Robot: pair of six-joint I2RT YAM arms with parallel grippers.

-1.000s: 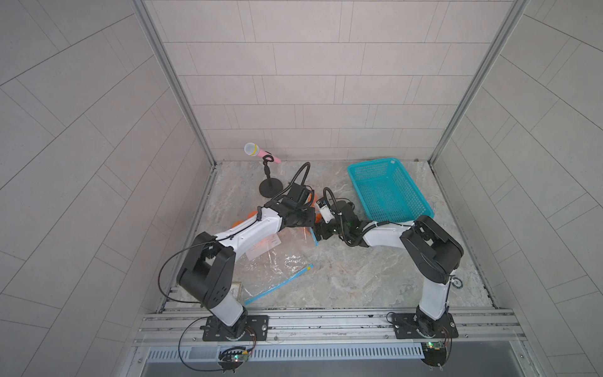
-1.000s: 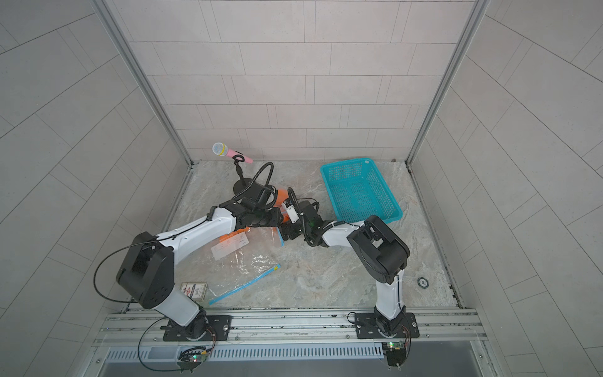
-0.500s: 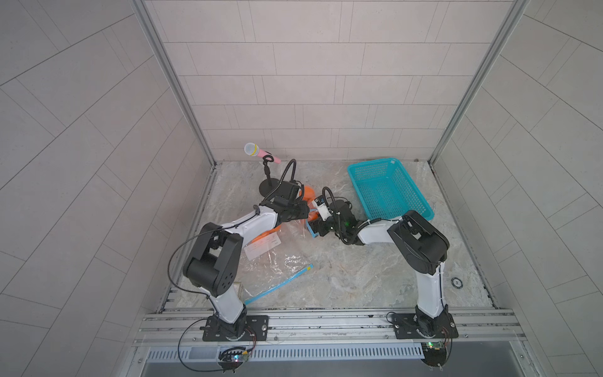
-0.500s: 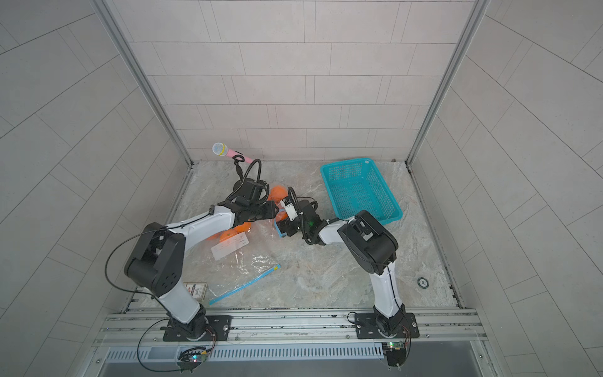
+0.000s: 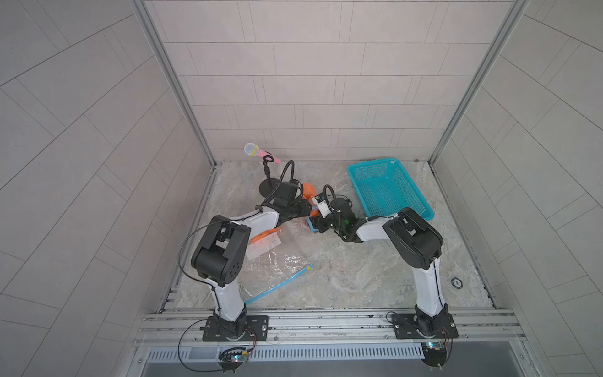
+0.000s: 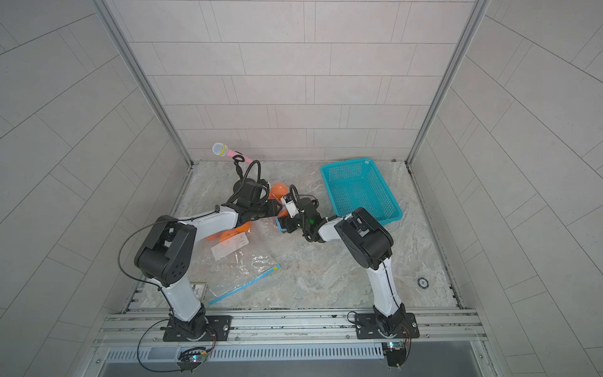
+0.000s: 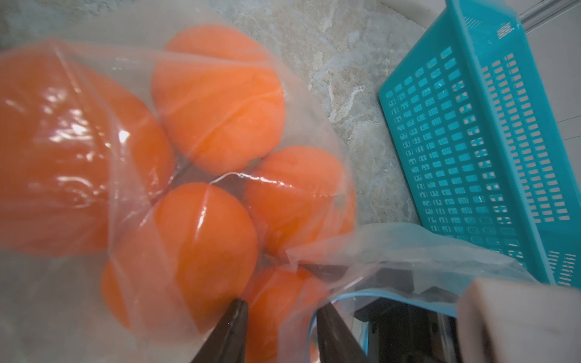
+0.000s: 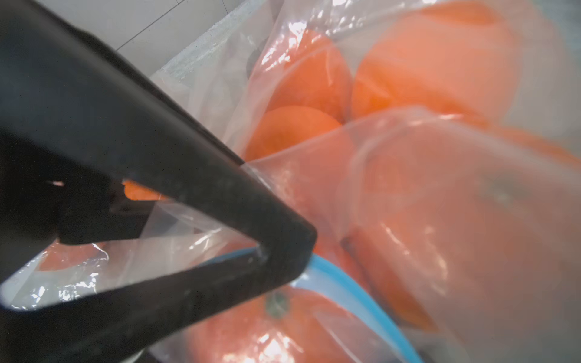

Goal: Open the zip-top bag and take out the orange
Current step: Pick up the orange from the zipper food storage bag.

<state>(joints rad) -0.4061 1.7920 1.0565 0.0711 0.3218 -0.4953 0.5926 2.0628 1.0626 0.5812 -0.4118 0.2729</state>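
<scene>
Two arms now meet toward the back of the counter (image 5: 342,271), close to where they met one second ago. Starting at the left: the left arm has folded at its elbow and swung the left hand (image 5: 305,209) toward the foot of the microphone stand (image 5: 268,178). The end of the zip-top bag (image 5: 277,258) that holds the fruit went with it.

The oranges (image 7: 217,94) that I can see lie under the film, and one shows just beyond the left hand in both top views. I judge that nothing is taken out yet, but the fruit now sits close to the bag's mouth.

In the left wrist view the fingers (image 7: 234,320) stand apart, with film and an orange in the gap (whether they press on anything, I cannot tell). The forearm lies low, almost level, behind the bag's white label (image 5: 265,244).

The right hand (image 5: 316,225) has followed and sits at the blue zip edge (image 8: 345,283), just beside the left hand. Its own view is too close and blurred to tell if it pinches that edge. Its forearm reaches in low from the basket (image 5: 388,191) side.
</scene>
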